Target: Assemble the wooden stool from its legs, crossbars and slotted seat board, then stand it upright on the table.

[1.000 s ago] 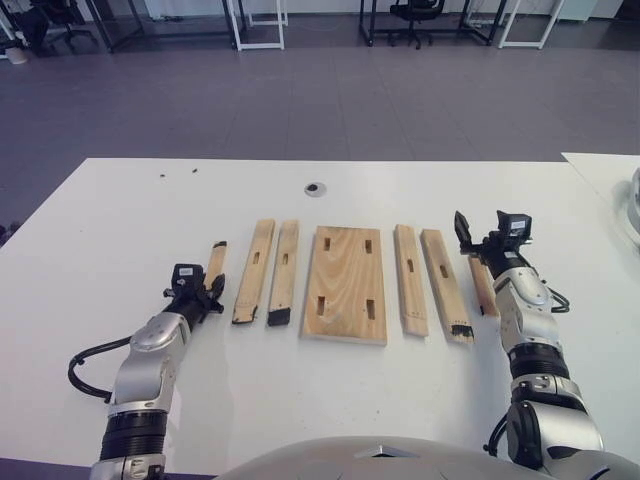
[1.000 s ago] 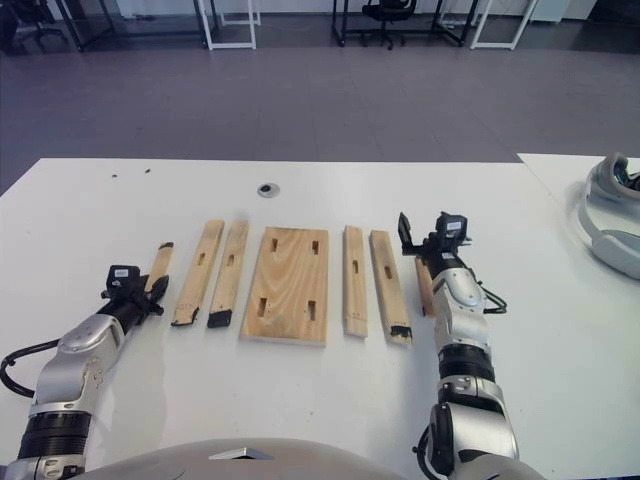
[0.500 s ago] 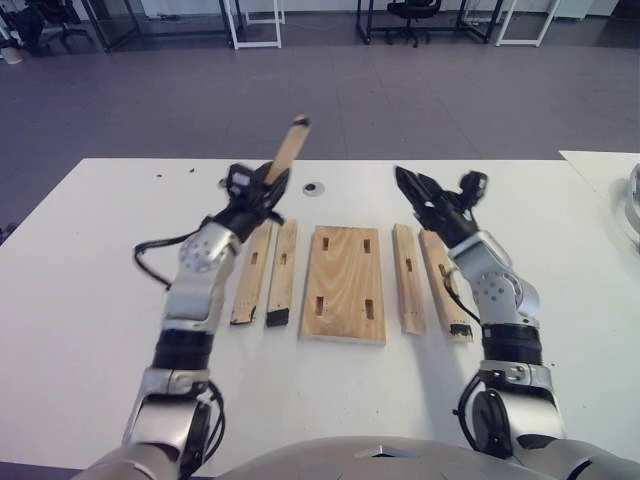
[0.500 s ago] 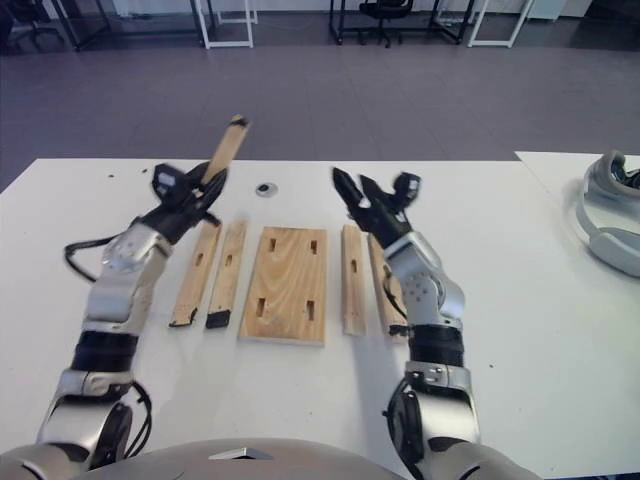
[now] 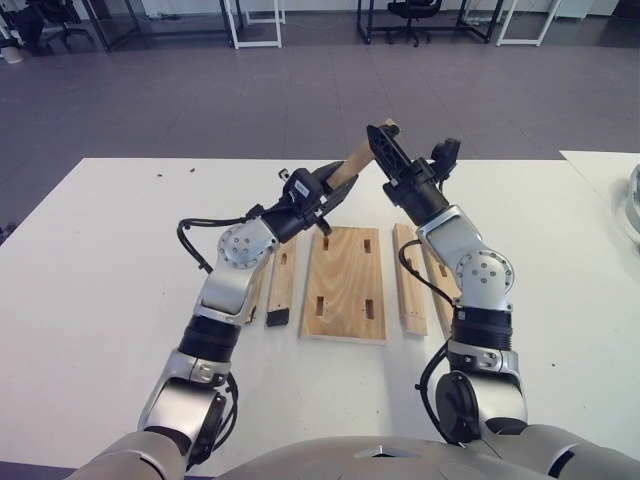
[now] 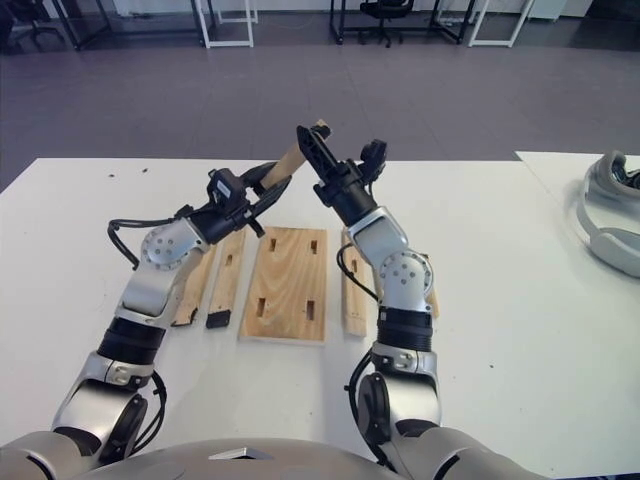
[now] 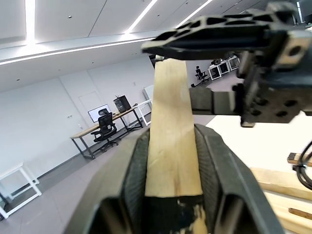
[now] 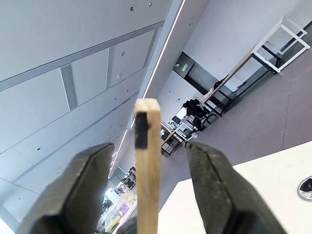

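Both arms swung inward since 0.5 s ago. Slotted rectangular wooden seat board (image 5: pixel 345 285) lies flat on white tabletop (image 5: pixel 100 250) w/ flat wooden legs (image 5: pixel 283 270) either side. Above its far end, L claw (image 5: pixel 328 190) clamps slim pale wooden crossbar (image 5: pixel 358 155), tilted up; R claw (image 5: pixel 380 140) fingers apart astride its upper end.

1. No word, number or brand can be read anywhere in these views.
2. A green lit sign (image 8: pixel 181 65) hangs high on the wall just beside a dark doorway (image 8: pixel 197 78) in the room behind. Its marking is too small to make out.
3. A small white label (image 5: pixel 297 186) sits on the black camera module (image 6: pixel 222 190) on the left arm. Its print is too fine to read.
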`<state>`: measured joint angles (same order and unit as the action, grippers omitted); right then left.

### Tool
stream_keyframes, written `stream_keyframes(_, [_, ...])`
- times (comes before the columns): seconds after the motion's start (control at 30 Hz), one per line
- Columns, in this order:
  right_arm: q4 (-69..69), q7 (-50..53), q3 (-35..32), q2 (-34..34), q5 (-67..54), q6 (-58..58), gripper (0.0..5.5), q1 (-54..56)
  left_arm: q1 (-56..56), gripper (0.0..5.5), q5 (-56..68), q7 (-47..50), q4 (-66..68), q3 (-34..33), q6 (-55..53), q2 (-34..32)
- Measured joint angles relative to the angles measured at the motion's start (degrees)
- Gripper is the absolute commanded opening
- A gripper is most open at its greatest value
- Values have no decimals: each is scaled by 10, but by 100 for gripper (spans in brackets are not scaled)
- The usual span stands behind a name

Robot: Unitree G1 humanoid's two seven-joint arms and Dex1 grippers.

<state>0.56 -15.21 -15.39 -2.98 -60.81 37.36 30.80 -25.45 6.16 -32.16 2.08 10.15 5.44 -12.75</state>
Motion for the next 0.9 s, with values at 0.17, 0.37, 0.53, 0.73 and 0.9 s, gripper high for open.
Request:
stream_keyframes(0.17, [-1,8,-1,0,-2,8,128,0,15,129,0,-20,-11,12,3,-4])
stream_keyframes(0.37, [-20,5,2,3,-3,13,41,-13,17,129,2,-34,-22,12,0,-9])
stream_keyframes(0.53, [-47,10,-1,4,1,7,40,-45,28,212,3,-40,-27,18,-6,-9])
stream_keyframes(0.73, [-148,72,-47,36,106,-80,40,-226,88,309,1,20,-40,-63,-38,-41])
stream_keyframes(0.9, [-142,114,-24,13,185,-131,40,-266,126,316,-4,110,-44,-103,-66,-19])
